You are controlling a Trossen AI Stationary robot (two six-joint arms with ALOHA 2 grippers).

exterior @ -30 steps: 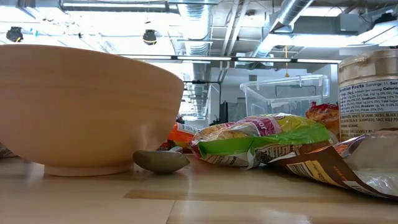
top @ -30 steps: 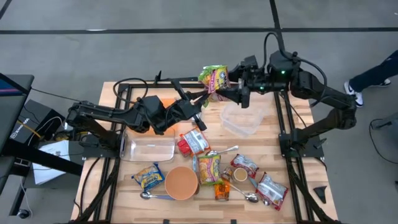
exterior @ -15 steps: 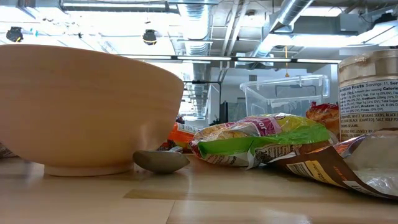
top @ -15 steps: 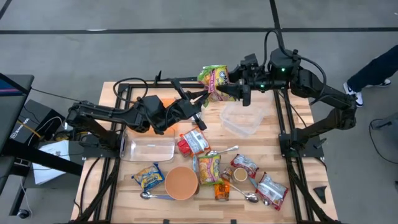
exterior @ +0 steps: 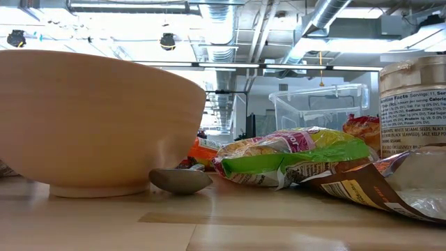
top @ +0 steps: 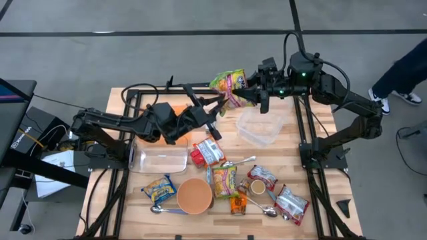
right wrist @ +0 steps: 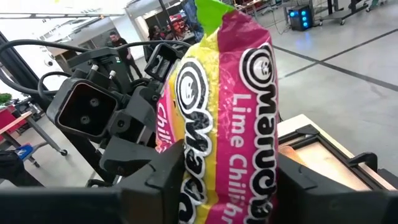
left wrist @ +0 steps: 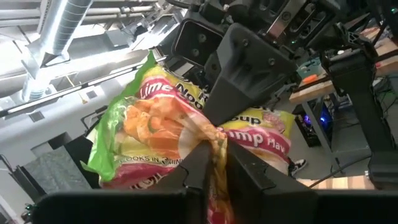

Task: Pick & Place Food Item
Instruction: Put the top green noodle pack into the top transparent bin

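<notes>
Both grippers, left (top: 217, 107) and right (top: 241, 96), are clamping the noodle packet (top: 227, 85) mid-handover above the table's far edge (placing remains).

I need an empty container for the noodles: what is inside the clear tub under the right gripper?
Nothing shows inside the clear tub: wood reads through its floor. The noodle packet, held between the left gripper and right gripper, covers none of it.

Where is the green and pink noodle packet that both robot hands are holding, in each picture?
High view: noodle packet near the table's far edge, between left gripper and right gripper.
Low view: not in it.
Left wrist view: fills the middle.
Right wrist view: upright in the middle.
Shared landmark: the two grippers meeting at the packet.
</notes>
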